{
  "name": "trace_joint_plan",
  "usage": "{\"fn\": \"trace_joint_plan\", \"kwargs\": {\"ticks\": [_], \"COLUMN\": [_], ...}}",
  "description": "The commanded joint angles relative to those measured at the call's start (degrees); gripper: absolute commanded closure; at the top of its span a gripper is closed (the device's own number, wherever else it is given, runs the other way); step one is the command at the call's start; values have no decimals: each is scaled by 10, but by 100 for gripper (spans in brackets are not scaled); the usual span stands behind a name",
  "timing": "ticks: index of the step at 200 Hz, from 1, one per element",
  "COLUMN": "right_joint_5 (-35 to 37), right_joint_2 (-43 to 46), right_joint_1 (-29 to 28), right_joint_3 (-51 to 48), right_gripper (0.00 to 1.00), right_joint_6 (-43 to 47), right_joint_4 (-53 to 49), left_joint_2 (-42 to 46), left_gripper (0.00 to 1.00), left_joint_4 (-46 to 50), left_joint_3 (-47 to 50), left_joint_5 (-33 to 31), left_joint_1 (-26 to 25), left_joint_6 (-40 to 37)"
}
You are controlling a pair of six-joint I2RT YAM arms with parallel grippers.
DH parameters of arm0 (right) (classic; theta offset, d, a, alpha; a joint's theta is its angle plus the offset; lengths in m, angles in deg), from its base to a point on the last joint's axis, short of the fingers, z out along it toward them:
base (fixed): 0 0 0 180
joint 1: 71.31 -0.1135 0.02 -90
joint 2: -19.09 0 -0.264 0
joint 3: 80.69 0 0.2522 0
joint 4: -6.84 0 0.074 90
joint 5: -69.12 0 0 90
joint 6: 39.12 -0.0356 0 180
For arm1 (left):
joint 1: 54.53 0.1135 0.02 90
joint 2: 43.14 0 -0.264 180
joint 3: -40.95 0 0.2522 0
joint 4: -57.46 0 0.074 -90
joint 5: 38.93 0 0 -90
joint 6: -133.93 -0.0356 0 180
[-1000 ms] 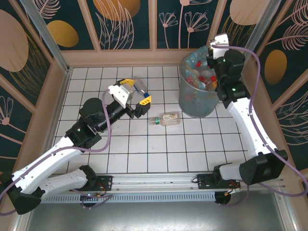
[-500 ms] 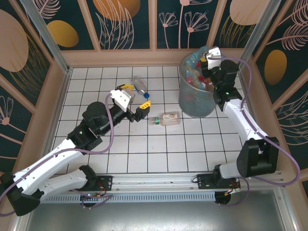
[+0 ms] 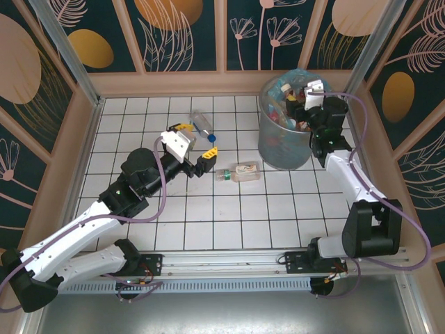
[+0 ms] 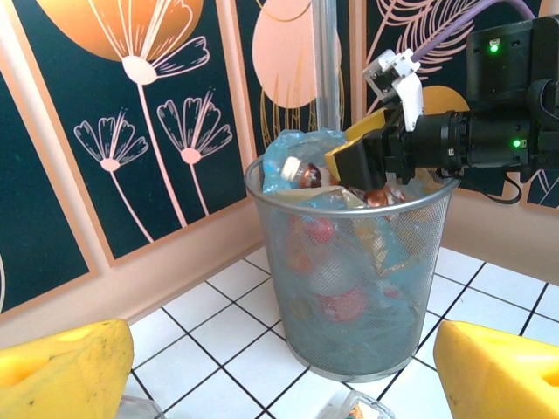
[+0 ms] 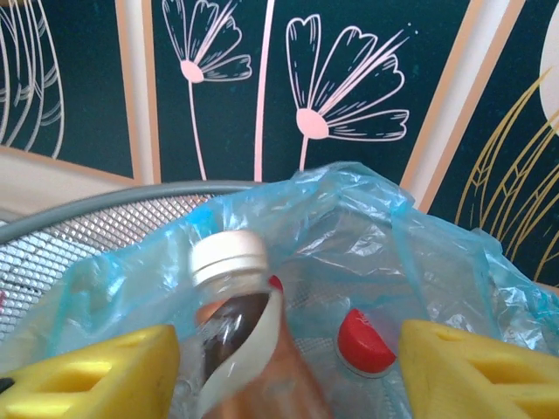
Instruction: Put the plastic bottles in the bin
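The right gripper (image 5: 284,375) has its jaws released: its two yellow pads (image 5: 87,375) stand wide apart at the lower corners of the wrist view, and nothing is clamped between them. In the gap rises a white-capped bottle (image 5: 229,288) with dark drink inside and a white label. It is hard by the pad on the left of that view and well clear of the other; whether it touches the near pad I cannot tell. Just past it, closer to the other pad, lies a red-capped bottle (image 5: 362,340). Both sit inside the blue bag (image 5: 349,218) that lines the bin (image 5: 87,218), whose grey mesh rim curves round beyond the jaws. Seen from above, these jaws hang over the bin's open mouth, with a heap of plastic bottles (image 3: 286,111) directly beneath them.

The left gripper (image 4: 279,375) is also released and empty, its yellow fingertips (image 4: 61,367) spread to the lower corners of its own view. Straight ahead of the jaws, well apart from them, the bin stands on the white tiled table (image 3: 139,118). In the top view a blue-capped bottle (image 3: 202,125) lies on the tiles just beyond the fingertips, its cap near one of them but not gripped. A green-capped bottle (image 3: 240,172) lies on its side further out, between these jaws and the bin, near the bin's foot and apart from the gripper
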Motion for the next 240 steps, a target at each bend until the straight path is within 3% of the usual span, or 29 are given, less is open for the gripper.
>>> {"fn": "trace_joint_plan", "kwargs": {"ticks": [1, 48, 75, 134, 163, 195, 240], "right_joint_5": [-14, -12, -14, -10, 4, 15, 33], "right_joint_2": [33, 33, 10, -65, -48, -56, -122], "right_joint_1": [1, 2, 2, 0, -18, -19, -5], "right_joint_3": [19, 69, 103, 213, 198, 182, 233], "right_gripper": [32, 38, 47, 60, 58, 57, 62], "right_joint_6": [-34, -49, -55, -125, -155, -143, -144], "right_joint_4": [13, 4, -39, -216, -219, -222, -309], "left_joint_2": [8, 11, 13, -25, -69, -116, -106], "left_gripper": [11, 11, 11, 9, 7, 7, 7], "left_joint_4": [-23, -24, -24, 76, 170, 248, 222], "left_joint_3": [3, 8, 10, -57, -112, -157, -135], "left_joint_5": [-5, -10, -22, -191, -244, -221, -195], "left_joint_1": [1, 2, 1, 2, 3, 26, 33], "left_joint_6": [10, 9, 9, 70, 128, 187, 202]}}
